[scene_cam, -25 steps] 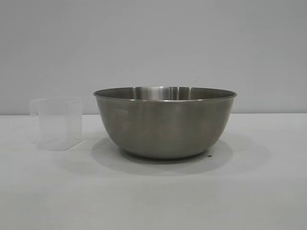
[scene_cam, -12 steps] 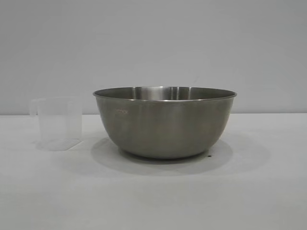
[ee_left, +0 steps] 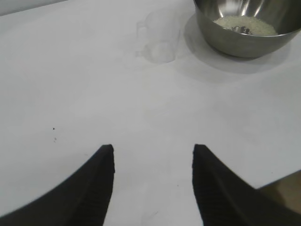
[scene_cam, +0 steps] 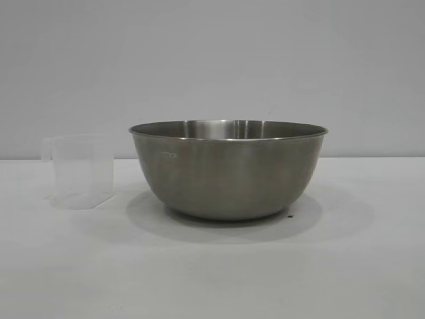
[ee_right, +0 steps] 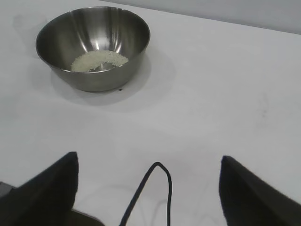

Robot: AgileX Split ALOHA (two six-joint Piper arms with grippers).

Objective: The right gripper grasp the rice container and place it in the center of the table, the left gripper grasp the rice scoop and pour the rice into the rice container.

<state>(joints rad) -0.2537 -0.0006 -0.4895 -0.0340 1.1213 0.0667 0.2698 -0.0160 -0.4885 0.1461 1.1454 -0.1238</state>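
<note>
Ahead of the left end effector (ee_left: 153,181), spread & empty: rice scoop (ee_left: 159,41), light, thin plastic; best taken by handle. Right of it, rice container (ee_right: 93,47), stiff, slick steel, holds rice (ee_right: 99,60); grip at rim. Right end effector (ee_right: 148,188) spread wide, well back on counter (scene_cam: 212,272).

The rice container (scene_cam: 228,169) is dull silver-grey steel with bright glints inside, the rice (ee_right: 99,60) in it off-white, the rice scoop (scene_cam: 80,173) clear and nearly colourless, the table (scene_cam: 212,272) plain white, and both grippers' fingers (ee_left: 89,188) matte black
</note>
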